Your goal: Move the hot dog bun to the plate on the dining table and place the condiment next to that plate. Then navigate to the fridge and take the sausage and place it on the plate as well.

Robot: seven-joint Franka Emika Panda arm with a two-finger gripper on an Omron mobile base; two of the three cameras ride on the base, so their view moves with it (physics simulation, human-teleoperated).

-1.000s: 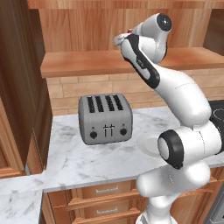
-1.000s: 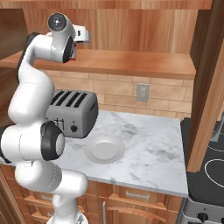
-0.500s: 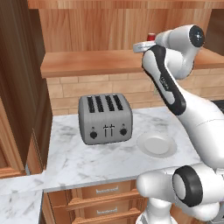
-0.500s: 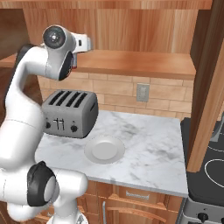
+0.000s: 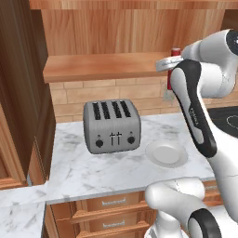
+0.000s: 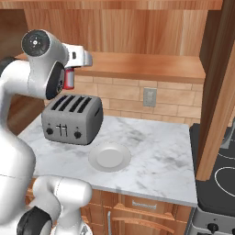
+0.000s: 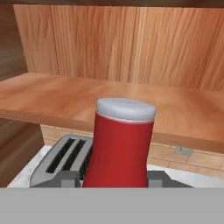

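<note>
The condiment (image 7: 120,146) is a red bottle with a pale cap, standing upright between my fingertips in the hand view. My gripper (image 7: 116,177) is shut on the condiment (image 6: 69,80) and holds it high in the air, level with the wooden shelf (image 6: 137,64) and above the toaster (image 6: 72,119). In the left base view the bottle (image 5: 175,52) peeks out from behind my forearm. The hot dog bun, dining table, fridge and sausage are out of view.
A silver four-slot toaster (image 5: 111,125) stands on the marble counter (image 5: 93,172) with wooden drawers. A shallow round off-white dish (image 5: 166,154) lies right of it. A stove (image 6: 220,174) sits at the counter's right end, behind a wooden cabinet side (image 6: 215,92).
My arm has drawn back from the shelf, carrying the red bottle with it. The toaster and the dish have stayed where they were.
</note>
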